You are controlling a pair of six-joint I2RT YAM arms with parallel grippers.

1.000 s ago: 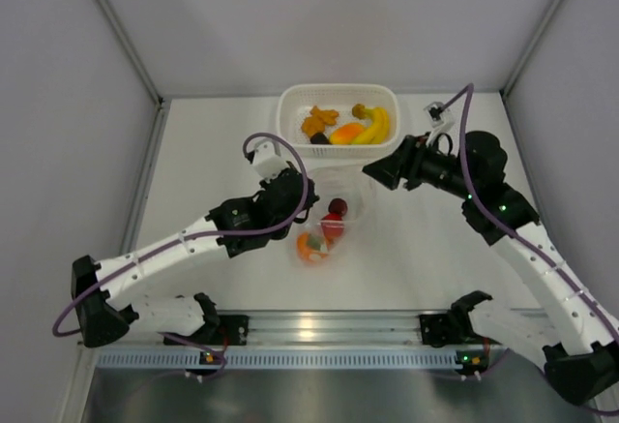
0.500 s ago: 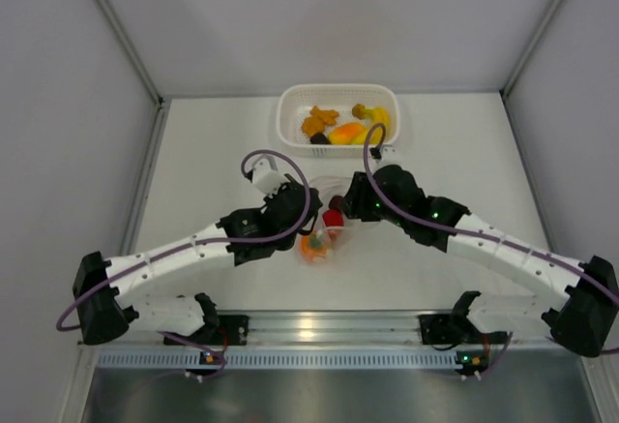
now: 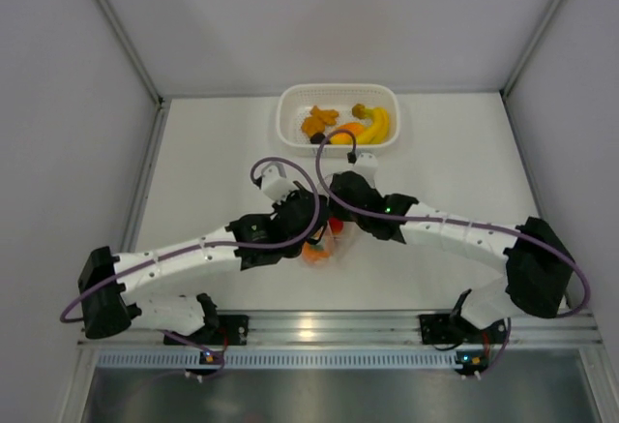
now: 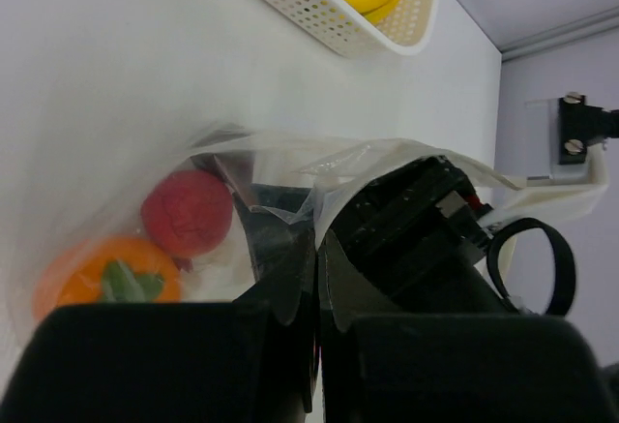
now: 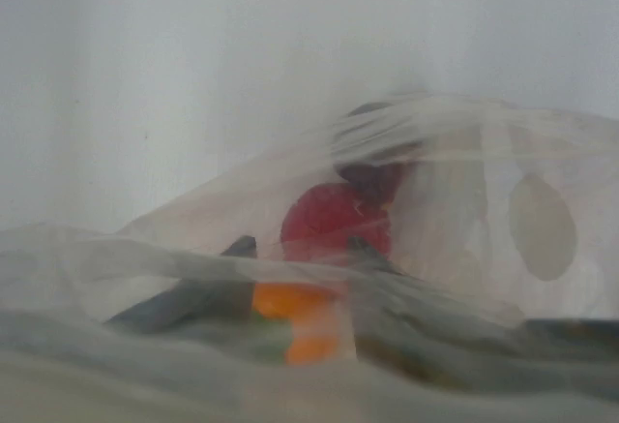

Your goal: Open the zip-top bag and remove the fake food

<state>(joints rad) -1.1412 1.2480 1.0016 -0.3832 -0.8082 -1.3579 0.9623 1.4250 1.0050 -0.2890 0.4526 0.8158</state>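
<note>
The clear zip-top bag [image 3: 329, 245] lies at the table's middle, between both grippers. It holds a red fruit [image 3: 336, 225] and an orange piece [image 3: 314, 252]. My left gripper [image 3: 308, 223] is shut on the bag's edge film [image 4: 290, 212], the jaws pressed together [image 4: 317, 254]. In the left wrist view the red fruit [image 4: 187, 212] and an orange pepper [image 4: 104, 276] show through the plastic. My right gripper [image 3: 338, 213] is pushed into the bag's mouth. In its wrist view it is open [image 5: 300, 258], the orange piece [image 5: 295, 321] between the fingers, the red fruit [image 5: 334, 225] and a dark purple piece [image 5: 372, 169] beyond.
The white perforated basket [image 3: 290, 125] stands at the back centre with a banana [image 3: 379, 125] and several orange pieces in it. It also shows in the left wrist view [image 4: 319, 18]. The two arms meet over the bag.
My right arm swung from beside the basket down to the bag and pushed its gripper into the bag's mouth. My left gripper kept its grip and shifted slightly right.
</note>
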